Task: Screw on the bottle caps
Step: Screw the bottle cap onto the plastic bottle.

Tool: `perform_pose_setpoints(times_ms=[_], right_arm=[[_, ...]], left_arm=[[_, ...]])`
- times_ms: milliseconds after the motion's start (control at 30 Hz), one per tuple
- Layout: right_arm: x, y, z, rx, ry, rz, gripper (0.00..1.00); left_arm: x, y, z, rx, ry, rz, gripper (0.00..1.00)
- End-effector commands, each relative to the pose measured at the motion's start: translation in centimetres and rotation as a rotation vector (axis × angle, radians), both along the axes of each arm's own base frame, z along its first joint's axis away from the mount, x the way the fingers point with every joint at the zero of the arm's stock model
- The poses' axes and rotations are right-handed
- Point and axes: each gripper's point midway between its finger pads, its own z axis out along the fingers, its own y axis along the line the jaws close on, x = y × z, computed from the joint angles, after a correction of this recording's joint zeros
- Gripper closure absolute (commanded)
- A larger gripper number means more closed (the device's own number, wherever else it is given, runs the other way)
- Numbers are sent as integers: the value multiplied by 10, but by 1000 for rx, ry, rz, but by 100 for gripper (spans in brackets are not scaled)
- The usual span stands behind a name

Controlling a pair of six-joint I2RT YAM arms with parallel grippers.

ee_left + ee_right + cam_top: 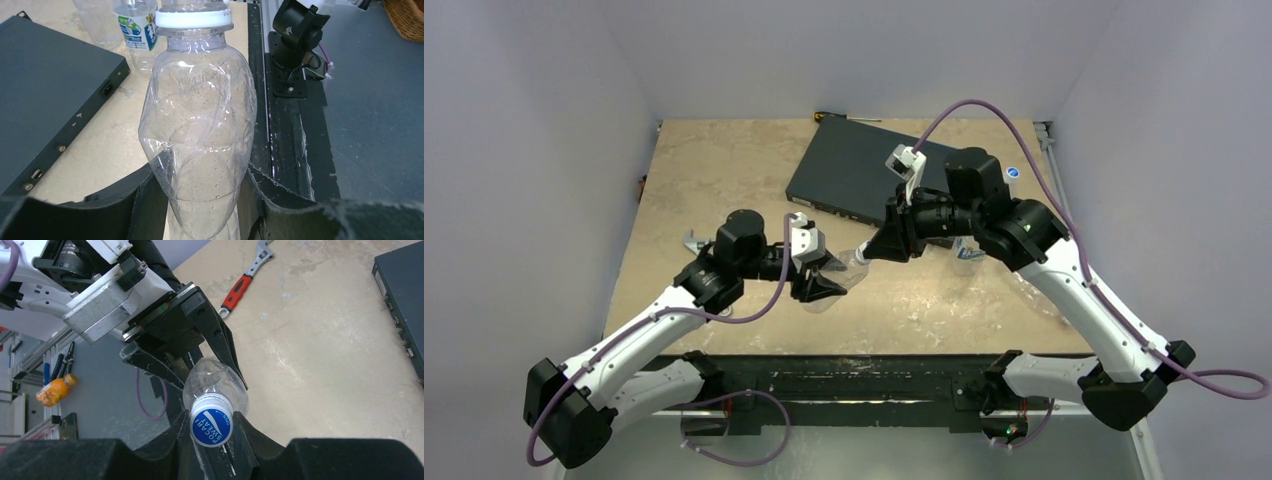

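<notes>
A clear, dented bottle [200,125] is held off the table between the two arms. My left gripper [202,200] is shut on its lower body, one finger on each side. The bottle [216,382] carries a blue cap with a white rim [212,424] on its neck, and my right gripper [212,434] is shut on that cap. In the top view the left gripper [824,285] and the right gripper [871,250] meet over the front middle of the table, with the bottle [851,267] between them.
A flat black box [864,175] lies at the back centre. A labelled bottle [137,30] and a clear one [97,20] stand beyond the held bottle. A red-handled wrench [245,280] lies on the left of the table. A small blue cap [1014,172] sits right of the box.
</notes>
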Motion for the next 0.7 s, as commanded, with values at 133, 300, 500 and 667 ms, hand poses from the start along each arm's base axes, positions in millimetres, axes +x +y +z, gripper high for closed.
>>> perform_pose_setpoints(times_ms=[133,300,500,667], right_arm=[[-18,2,-4,-48,10,78,92],[-21,1,-9,-68,26,81,92],[-25,1,-16,-88,56,87,92],[-18,3,-18,-98,115,13,93]], left_arm=[[-4,-13,48,-101,-54,-78,82],[-6,-16,54,-121,-33,-99,82],[-6,-18,63,-153,-48,-107,82],[12,-19,74,-193,-77,-4,84]])
